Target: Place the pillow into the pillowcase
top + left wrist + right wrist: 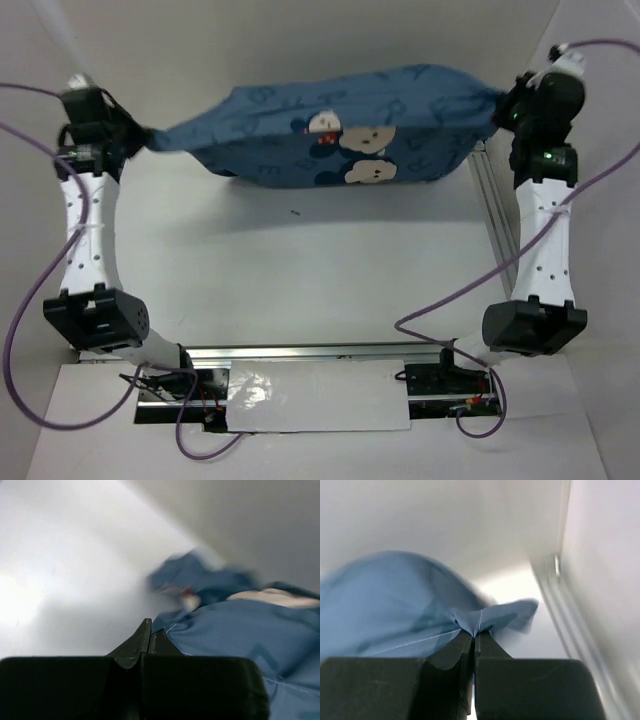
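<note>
The blue pillowcase, printed with mouse faces, hangs bulging and stretched between my two grippers at the far side of the table. My left gripper is shut on its left corner; in the left wrist view the fingers are pressed together against the cloth. My right gripper is shut on its right corner, and in the right wrist view it pinches a seam of the cloth. A cream strip of a printed mouse face shows between folds of the case.
An aluminium rail runs along the table's right side, close under my right gripper, and shows in the right wrist view. Another rail and a white sheet lie at the near edge. White walls enclose the table.
</note>
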Robot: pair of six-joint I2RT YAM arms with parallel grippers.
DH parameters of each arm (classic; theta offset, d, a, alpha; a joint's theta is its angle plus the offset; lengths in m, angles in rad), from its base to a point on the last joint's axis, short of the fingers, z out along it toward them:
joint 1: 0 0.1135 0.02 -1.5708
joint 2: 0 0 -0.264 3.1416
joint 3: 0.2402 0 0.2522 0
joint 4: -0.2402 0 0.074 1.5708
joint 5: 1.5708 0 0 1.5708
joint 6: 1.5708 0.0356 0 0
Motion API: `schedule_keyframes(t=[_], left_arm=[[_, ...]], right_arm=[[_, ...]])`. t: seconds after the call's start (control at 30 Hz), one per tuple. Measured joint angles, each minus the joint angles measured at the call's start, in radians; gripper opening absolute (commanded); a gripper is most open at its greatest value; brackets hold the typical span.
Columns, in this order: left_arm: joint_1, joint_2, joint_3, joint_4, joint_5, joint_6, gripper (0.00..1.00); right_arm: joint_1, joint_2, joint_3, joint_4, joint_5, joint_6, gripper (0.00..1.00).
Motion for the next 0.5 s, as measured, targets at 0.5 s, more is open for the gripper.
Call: schedule_keyframes(t=[0.5], left_arm=[[0.136,-0.254,0.721,-0.433,-0.020,0.018,0.00]], right_arm=[[0.008,-0.255,0.497,-0.178,0.241,-0.094,0.00]])
